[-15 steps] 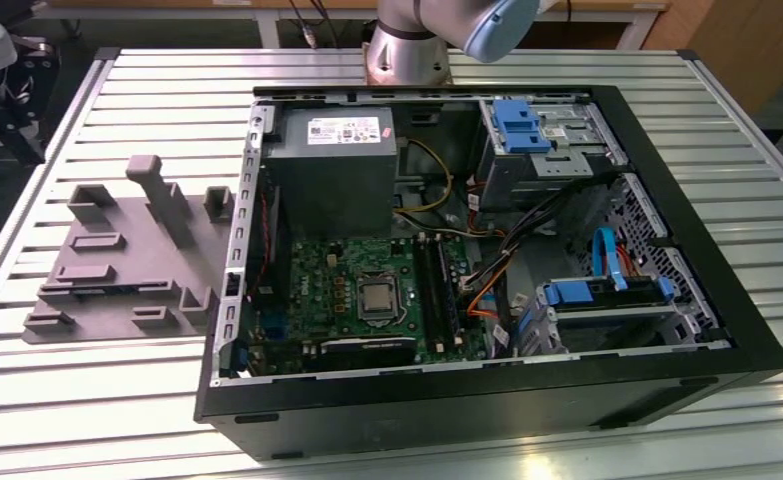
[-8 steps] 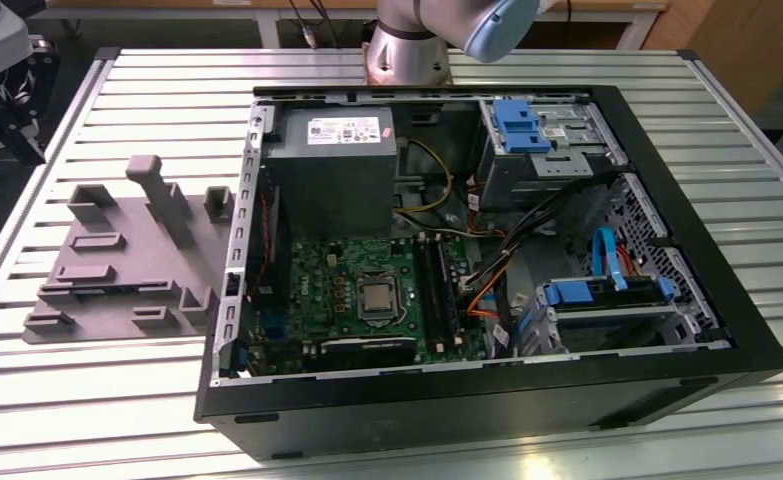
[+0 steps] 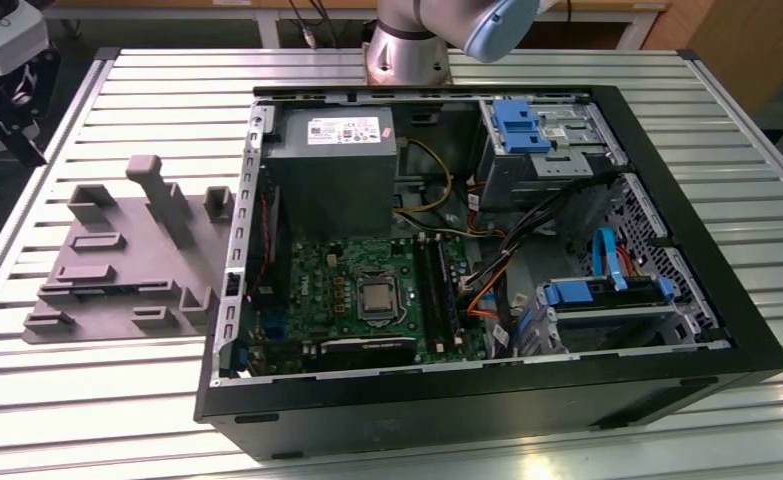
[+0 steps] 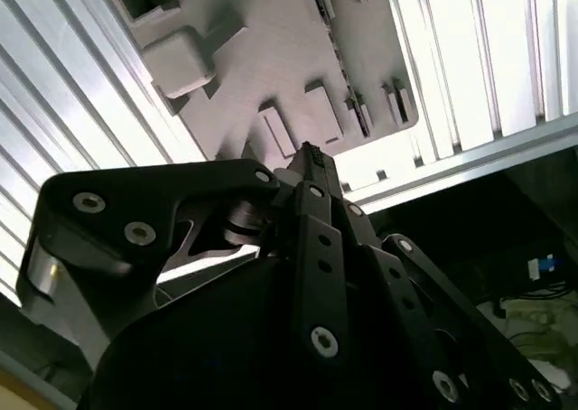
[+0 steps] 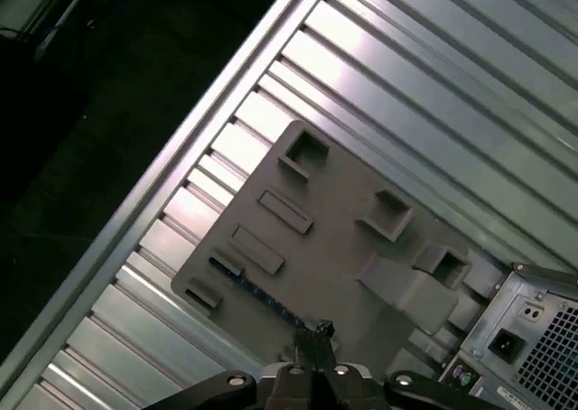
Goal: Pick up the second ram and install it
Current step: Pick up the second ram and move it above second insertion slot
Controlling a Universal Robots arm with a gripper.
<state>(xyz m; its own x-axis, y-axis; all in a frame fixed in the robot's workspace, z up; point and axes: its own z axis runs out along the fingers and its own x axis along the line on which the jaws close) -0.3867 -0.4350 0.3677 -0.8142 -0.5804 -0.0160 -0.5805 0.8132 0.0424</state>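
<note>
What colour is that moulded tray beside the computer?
The tray is plain grey, clearest in the first wrist view.

A ribbed metal table (image 3: 124, 400) of long silvery slats carries two things. One is an open black computer case (image 3: 498, 405) lying on its side. The other is a grey moulded holder (image 3: 138, 250), just beside the case on the exterior view's left, perhaps touching it.
</note>
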